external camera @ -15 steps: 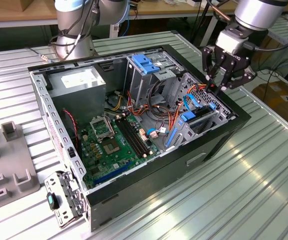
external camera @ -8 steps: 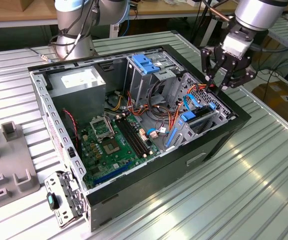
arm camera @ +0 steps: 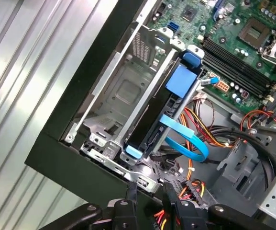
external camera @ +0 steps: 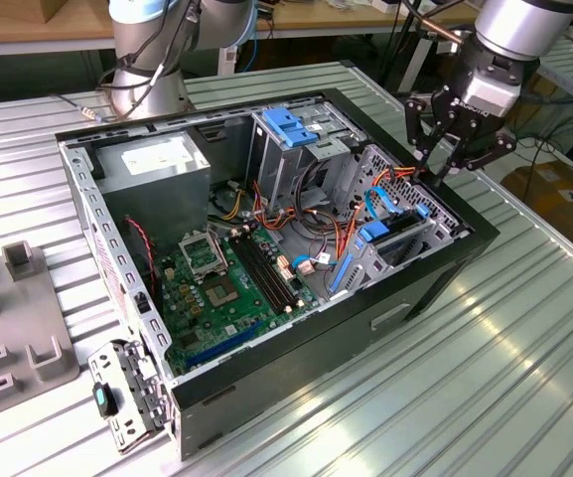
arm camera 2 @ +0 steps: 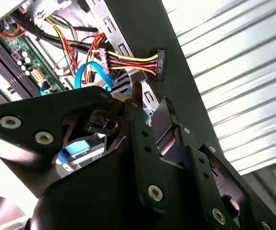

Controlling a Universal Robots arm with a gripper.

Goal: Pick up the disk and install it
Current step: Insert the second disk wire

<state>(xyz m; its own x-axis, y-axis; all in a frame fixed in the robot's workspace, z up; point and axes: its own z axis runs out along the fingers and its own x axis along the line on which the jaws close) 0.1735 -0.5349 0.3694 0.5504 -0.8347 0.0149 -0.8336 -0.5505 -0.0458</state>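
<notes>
The disk [arm camera: 149, 125] stands on edge inside the metal drive cage [arm camera: 121, 91] at the corner of the open black computer case [external camera: 465, 248]. Blue frame pieces show at both of its ends. In the exterior view the disk [external camera: 397, 231] sits in that cage toward the exterior view's right. My gripper [external camera: 437, 171] hovers just above the case rim beside the cage. It holds nothing. In the first wrist view the gripper [arm camera: 149, 195] shows a narrow gap between its fingers, with wires visible through it. It is apart from the disk.
A blue flat cable [arm camera: 188, 139] loops off the disk's end, beside red, yellow and black power wires [arm camera 2: 128, 60] with a loose black plug [arm camera 2: 160, 63]. The motherboard [external camera: 231, 283], a grey power supply [external camera: 157, 164] and a second cage with a blue latch [external camera: 291, 124] share the case. Ribbed metal table [external camera: 504, 378] surrounds it.
</notes>
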